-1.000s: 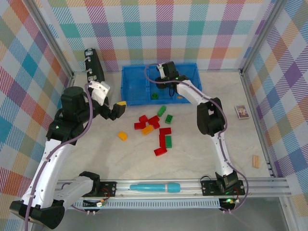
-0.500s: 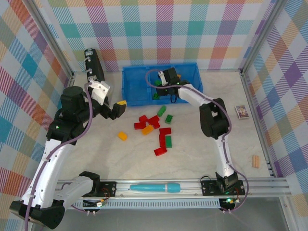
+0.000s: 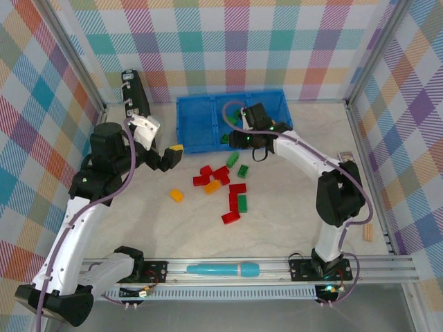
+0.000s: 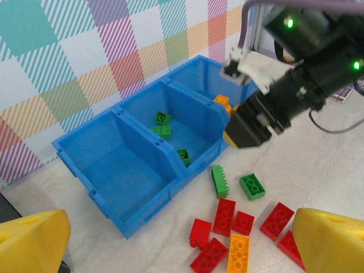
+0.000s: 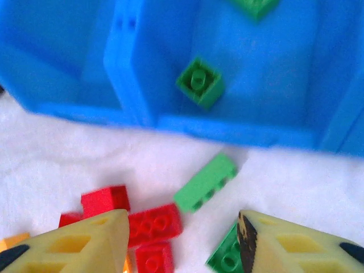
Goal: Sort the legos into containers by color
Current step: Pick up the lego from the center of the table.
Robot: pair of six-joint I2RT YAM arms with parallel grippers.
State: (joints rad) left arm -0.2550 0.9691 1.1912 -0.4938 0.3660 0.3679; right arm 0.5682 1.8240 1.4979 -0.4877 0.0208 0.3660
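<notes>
We see the right gripper (image 5: 182,219) hanging over the table (image 3: 277,221) just in front of the blue tray (image 3: 197,138), its fingers (image 5: 85,244) spread wide with nothing between them. Beneath it lie a long green brick (image 5: 206,183) and some red bricks (image 5: 154,223). The left gripper (image 4: 179,233) hovers to the left of the loose legos (image 3: 225,183), likewise released and empty. Three green bricks (image 4: 161,131) sit in the tray's middle compartment, and an orange piece (image 4: 221,101) shows in the right one.
</notes>
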